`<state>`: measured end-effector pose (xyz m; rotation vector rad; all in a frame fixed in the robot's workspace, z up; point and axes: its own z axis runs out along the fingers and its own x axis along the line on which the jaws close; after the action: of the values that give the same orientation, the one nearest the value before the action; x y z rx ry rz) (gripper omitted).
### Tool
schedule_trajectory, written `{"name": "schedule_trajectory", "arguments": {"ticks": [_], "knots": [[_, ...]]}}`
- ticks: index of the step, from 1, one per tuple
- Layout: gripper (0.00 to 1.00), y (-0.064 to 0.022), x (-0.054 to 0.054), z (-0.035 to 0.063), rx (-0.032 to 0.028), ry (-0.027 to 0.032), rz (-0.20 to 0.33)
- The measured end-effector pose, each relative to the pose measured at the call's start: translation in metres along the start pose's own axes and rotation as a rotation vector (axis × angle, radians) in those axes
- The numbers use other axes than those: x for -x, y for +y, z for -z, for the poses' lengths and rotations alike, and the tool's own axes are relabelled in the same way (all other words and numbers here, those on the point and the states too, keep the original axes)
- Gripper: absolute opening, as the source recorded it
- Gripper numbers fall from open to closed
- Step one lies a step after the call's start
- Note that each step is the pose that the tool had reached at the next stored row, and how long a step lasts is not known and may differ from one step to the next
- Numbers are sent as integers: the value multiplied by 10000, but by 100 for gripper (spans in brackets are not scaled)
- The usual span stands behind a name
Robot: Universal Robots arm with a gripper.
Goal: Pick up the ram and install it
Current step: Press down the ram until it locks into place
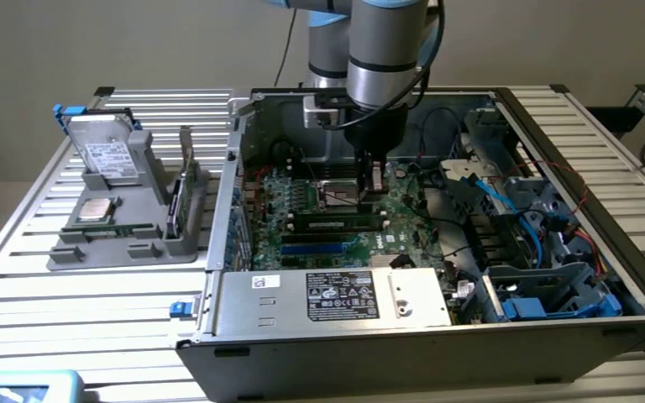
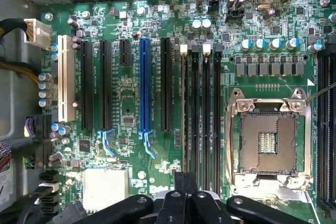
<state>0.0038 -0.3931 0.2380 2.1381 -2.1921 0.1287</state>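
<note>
An open computer case (image 1: pixel 334 323) is set on a bench (image 1: pixel 76 327) made of metal slats. The arm (image 1: pixel 388 59) is reached down into the case from above. The tool (image 1: pixel 372 188) is held low over the green board (image 1: pixel 300 201), just beside the square socket (image 1: pixel 339 199). Its fingers (image 2: pixel 172 205) are pressed tight together. The ram (image 1: pixel 328 225) is seen standing on its edge in a long slot on the board, between the socket and the blue slot (image 1: pixel 317 248). Its pale label is turned to the front of the case. The tool is placed near the end of the ram at the exterior view's right, but whether the two touch cannot be told. In the wrist view, the tool is lined up with the ends of the long black slots (image 2: pixel 201 114) next to the socket. A grey holder (image 1: pixel 132 248) is set on the bench at the exterior view's left of the case, and a silver chip (image 1: pixel 98 210) is laid in it.
</note>
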Motion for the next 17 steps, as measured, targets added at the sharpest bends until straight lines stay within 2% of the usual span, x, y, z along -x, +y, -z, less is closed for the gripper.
{"name": "schedule_trajectory", "arguments": {"ticks": [2,5,7,17], "knots": [[11,-1,1,-9,-16,0,-13],[11,0,2,-21,-102,-1,-45],[11,0,3,-28,-135,-1,-64],[11,1,11,-54,-124,1,-172]]}}
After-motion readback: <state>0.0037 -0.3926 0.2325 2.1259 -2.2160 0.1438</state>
